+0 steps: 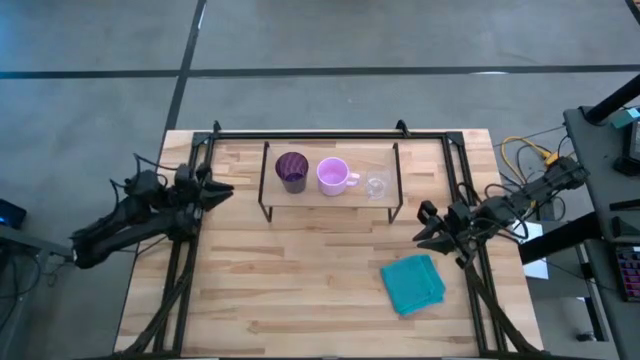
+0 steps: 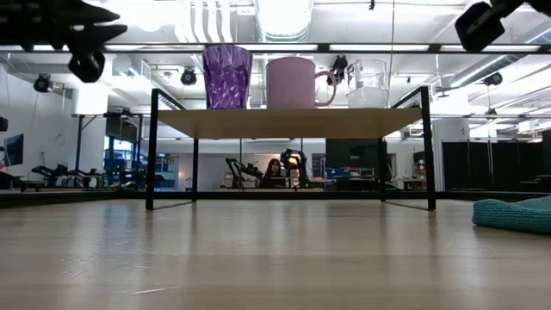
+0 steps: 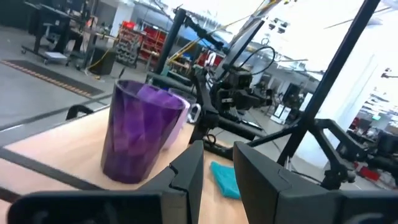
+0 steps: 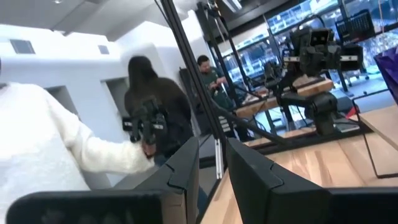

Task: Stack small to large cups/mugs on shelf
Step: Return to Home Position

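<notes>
The shelf (image 1: 345, 199) (image 2: 293, 122) stands at the table's far middle on thin black legs. Three vessels stand upright in a row on its wooden top. The dark purple tumbler (image 1: 291, 171) (image 2: 227, 77) (image 3: 140, 134) is leftmost, the light pink mug (image 1: 332, 175) (image 2: 293, 83) is in the middle with its handle pointing right, and the tiny clear glass cup (image 1: 376, 186) (image 2: 368, 85) is rightmost. My left gripper (image 1: 222, 190) (image 3: 219, 155) hovers left of the shelf, pointing at the tumbler, fingers slightly apart. My right gripper (image 1: 421, 226) (image 4: 213, 152) hovers right of the shelf's near corner, fingers slightly apart.
A teal cloth (image 1: 413, 283) (image 2: 516, 214) lies on the table near the right front. Black frame rails (image 1: 330, 133) run along the far edge and both sides of the table. Open wood spreads in front of the shelf. People show in the room beyond, in the right wrist view.
</notes>
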Robot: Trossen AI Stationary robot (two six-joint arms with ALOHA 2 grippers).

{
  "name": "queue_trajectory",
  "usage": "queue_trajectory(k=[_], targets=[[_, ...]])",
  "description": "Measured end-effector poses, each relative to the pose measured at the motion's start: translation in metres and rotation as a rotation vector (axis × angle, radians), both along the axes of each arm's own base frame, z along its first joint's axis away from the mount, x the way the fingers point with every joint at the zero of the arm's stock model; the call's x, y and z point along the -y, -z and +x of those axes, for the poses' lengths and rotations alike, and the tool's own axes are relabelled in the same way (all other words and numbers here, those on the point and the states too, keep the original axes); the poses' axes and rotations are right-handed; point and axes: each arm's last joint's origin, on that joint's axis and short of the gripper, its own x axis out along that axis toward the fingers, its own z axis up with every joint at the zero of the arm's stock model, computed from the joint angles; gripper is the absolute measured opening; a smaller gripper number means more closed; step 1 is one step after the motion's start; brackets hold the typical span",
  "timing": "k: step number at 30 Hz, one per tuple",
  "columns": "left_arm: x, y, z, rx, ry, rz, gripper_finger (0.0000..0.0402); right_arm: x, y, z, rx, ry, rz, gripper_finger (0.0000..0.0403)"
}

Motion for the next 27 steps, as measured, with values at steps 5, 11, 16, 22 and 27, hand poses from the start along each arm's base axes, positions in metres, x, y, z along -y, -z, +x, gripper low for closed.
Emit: queue_trajectory(k=[5,11,16,22,27], targets=[[-0.003,0.022,0.007,0.023,0.001,0.005,0.0075,0.000,0.011,-0.001,-0.003,0.000,-0.001,0.0077],[-0.007,0.042,0.017,0.071,0.007,-0.004,0.0075,0.000,0.018,-0.001,-0.019,0.001,-0.010,0.0077],[-0.006,0.056,0.021,0.058,0.073,-0.028,0.0075,0.001,0.023,-0.001,-0.030,0.005,-0.033,0.0077],[-0.007,0.063,0.022,0.058,0.081,-0.028,0.0075,0.002,0.035,-0.001,-0.065,0.063,-0.045,0.0077],[-0.007,0.064,0.023,0.048,0.080,-0.031,0.0075,0.005,0.048,-0.002,-0.113,0.130,-0.031,0.0077]])
